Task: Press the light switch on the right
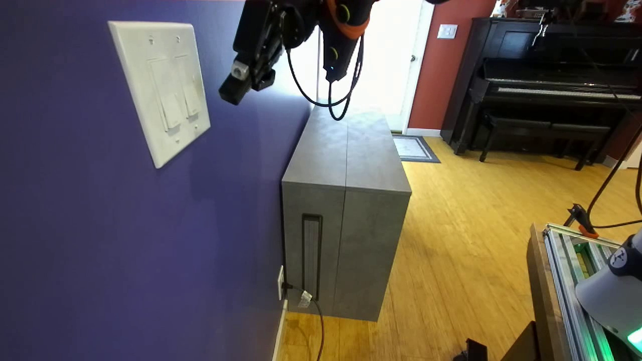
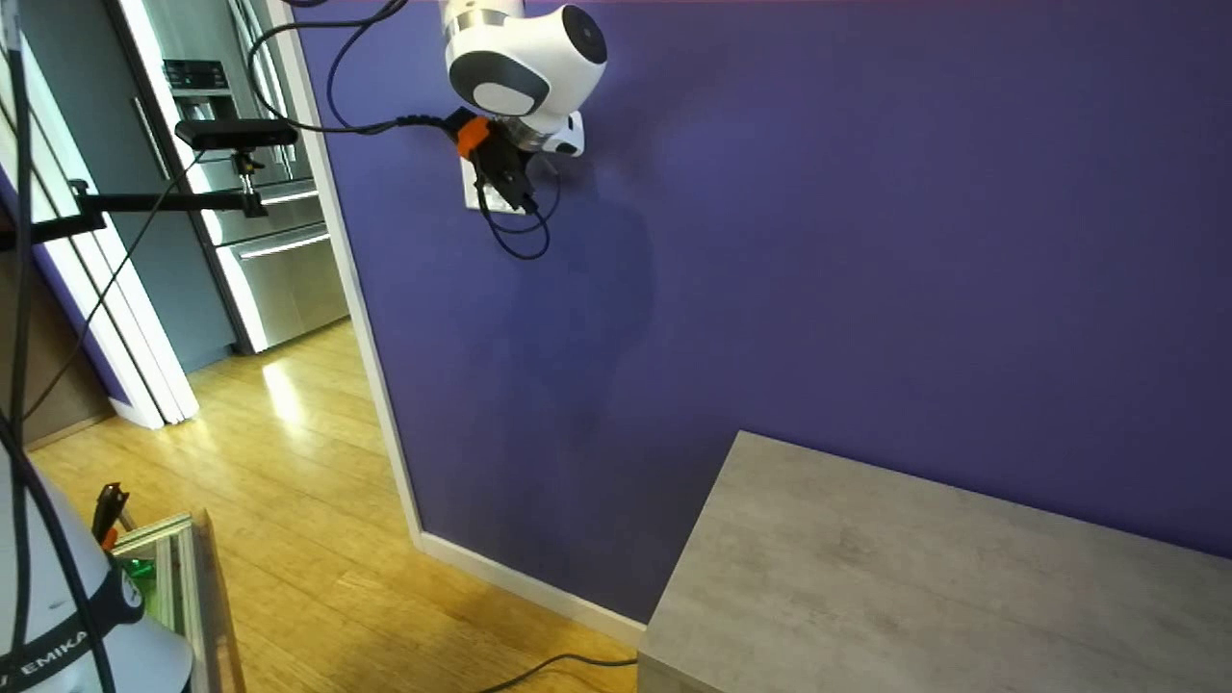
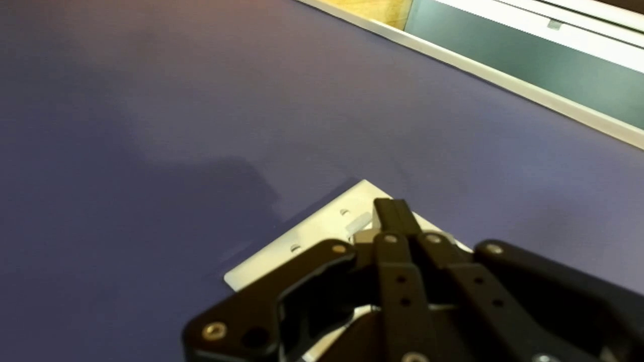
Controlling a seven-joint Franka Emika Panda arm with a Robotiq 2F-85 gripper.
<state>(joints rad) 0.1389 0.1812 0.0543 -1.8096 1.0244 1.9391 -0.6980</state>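
- The light switch point(image 1: 188, 87) is mounted at right in a white wall plate point(image 1: 148, 90).
- The pincer point(image 3: 393, 208) is held narrow, tip to tip.
- In the wrist view, the plate is partly covered; clearance is hard to judge.

In an exterior view, open room lies at nine o'clock of the gripper point(image 1: 234, 91), up to the plate point(image 1: 175, 145) and its right switch point(image 1: 190, 90). At six o'clock a hand could pass along the wall point(image 1: 220, 220); cables point(image 1: 329, 105) hang just past three. In both exterior views the cabinet point(image 1: 361, 225) blocks the low way between four and five o'clock. In an exterior view a camera point(image 2: 236, 134) juts in near nine, and wall lies open at three. In the wrist view, the fingers point(image 3: 397, 218) screen part of the plate
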